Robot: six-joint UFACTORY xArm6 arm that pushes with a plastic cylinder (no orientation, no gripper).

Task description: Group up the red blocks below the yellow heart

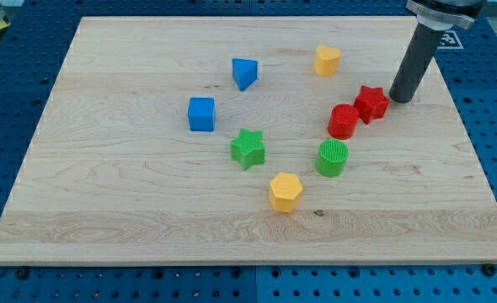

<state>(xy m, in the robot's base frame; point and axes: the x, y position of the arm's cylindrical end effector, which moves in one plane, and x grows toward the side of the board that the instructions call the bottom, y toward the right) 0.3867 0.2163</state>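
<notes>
Touching, seemingly: my tip [400, 98], red star [371, 103].

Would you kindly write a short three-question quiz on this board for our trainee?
1. True or false: the red star and red cylinder touch.
2. My tip is nearest which block? A) blue cube B) red star C) green star
3. Fill in: both red blocks lie toward the view's ____ from the yellow heart.

Key: 1 true; 2 B; 3 bottom.
</notes>
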